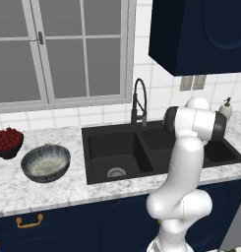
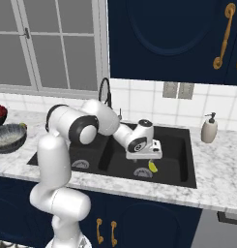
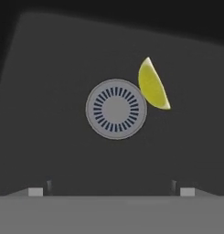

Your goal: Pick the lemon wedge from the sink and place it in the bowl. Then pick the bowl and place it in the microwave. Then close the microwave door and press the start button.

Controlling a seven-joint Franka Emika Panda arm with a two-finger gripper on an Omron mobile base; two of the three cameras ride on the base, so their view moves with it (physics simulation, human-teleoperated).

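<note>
The lemon wedge (image 3: 152,85) lies on the floor of the black sink's (image 2: 180,145) right basin, touching the edge of the round steel drain (image 3: 116,109). My gripper (image 2: 148,160) hangs open inside that basin, pointing down, a little above the lemon wedge (image 2: 152,166). In the hand view the gripper (image 3: 111,192) has nothing between its fingertips (image 3: 35,191), and the wedge sits ahead and right of centre. The grey-blue bowl (image 1: 45,162) stands empty on the counter left of the sink (image 1: 112,147). The microwave and its door are out of view.
A dark bowl of red fruit (image 1: 6,141) stands left of the bowl. The black spring-neck faucet (image 1: 139,101) rises behind the sink. A soap dispenser (image 2: 209,129) is on the marble counter (image 2: 216,169) to the right. Dark blue cabinets (image 2: 163,38) hang above.
</note>
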